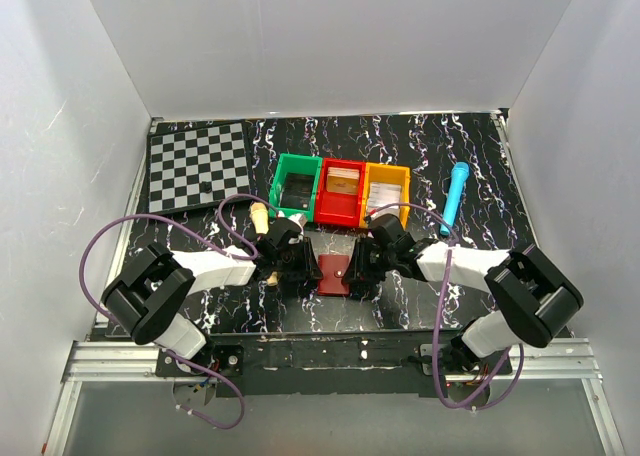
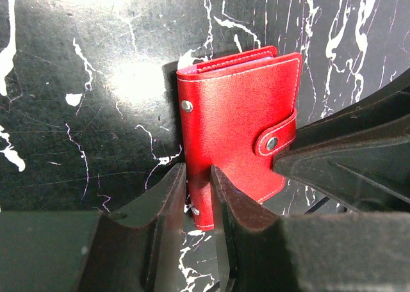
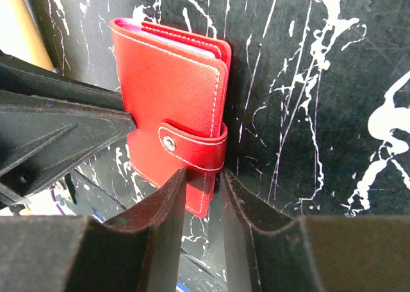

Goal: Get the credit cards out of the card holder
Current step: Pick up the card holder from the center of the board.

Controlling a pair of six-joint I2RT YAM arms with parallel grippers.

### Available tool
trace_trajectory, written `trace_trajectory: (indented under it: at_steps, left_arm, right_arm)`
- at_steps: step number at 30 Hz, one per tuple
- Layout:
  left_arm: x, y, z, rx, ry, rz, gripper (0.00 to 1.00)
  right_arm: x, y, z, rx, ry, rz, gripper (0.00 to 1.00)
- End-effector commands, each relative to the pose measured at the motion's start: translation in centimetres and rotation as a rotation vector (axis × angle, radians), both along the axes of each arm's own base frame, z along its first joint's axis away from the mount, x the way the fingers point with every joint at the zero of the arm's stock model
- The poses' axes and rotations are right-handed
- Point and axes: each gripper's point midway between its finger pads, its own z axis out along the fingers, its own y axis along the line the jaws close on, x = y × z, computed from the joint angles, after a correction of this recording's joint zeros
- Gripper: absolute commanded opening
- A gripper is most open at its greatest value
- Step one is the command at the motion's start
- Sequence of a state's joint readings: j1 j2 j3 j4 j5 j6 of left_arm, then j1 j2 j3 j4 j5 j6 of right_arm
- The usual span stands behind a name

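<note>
The card holder (image 1: 334, 274) is a small red leather-like wallet, closed, its snap tab (image 2: 277, 138) fastened. It is low over the marbled table between my two grippers. My left gripper (image 1: 305, 268) is shut on the holder's left edge near its lower corner, seen in the left wrist view (image 2: 197, 177). My right gripper (image 1: 358, 268) is closing on the right edge just below the tab, seen in the right wrist view (image 3: 204, 177). The holder (image 3: 170, 87) shows pale sleeve edges at its top. The cards are hidden inside.
A green bin (image 1: 279, 188), a red bin (image 1: 323, 195) and a yellow bin (image 1: 405, 183) stand in a row behind the grippers. A chessboard (image 1: 198, 166) lies at the back left. A blue cylinder (image 1: 456, 191) lies at the right. A wooden piece (image 1: 260, 216) stands near the left arm.
</note>
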State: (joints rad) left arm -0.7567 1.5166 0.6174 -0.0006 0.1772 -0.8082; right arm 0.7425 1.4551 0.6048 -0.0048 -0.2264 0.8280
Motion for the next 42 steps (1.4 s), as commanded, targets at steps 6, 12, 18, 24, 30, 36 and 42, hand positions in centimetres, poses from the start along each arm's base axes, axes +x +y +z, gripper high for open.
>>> trace_trajectory:
  at_steps: [6, 12, 18, 24, 30, 36, 42]
  left_arm:
    - [-0.8, 0.3, -1.1, 0.006, 0.018, -0.017, 0.20]
    - [-0.6, 0.2, -0.4, -0.005, -0.008, -0.021, 0.22]
    - [0.1, 0.8, 2.2, -0.013, -0.078, 0.007, 0.56]
    - [0.7, 1.0, 6.0, -0.127, -0.197, 0.046, 0.76]
    - [0.6, 0.6, 8.6, -0.249, -0.299, 0.028, 0.77]
    - [0.0, -0.2, 11.1, -0.398, -0.394, -0.017, 0.77]
    - [-0.5, -0.5, 12.9, -0.487, -0.432, -0.027, 0.77]
  right_arm:
    - [0.3, 1.3, 0.5, 0.087, -0.018, 0.029, 0.26]
    - [0.3, 1.2, 1.0, 0.102, -0.033, 0.033, 0.01]
    - [-0.2, 0.9, 2.7, 0.115, -0.064, 0.068, 0.01]
    - [-0.5, 0.4, 5.4, 0.149, -0.142, 0.100, 0.01]
    - [-1.2, 0.4, 7.5, 0.208, -0.161, 0.144, 0.01]
    - [-1.6, 0.6, 10.8, 0.256, -0.211, 0.200, 0.01]
    - [-1.7, 0.1, 15.2, 0.321, -0.265, 0.246, 0.01]
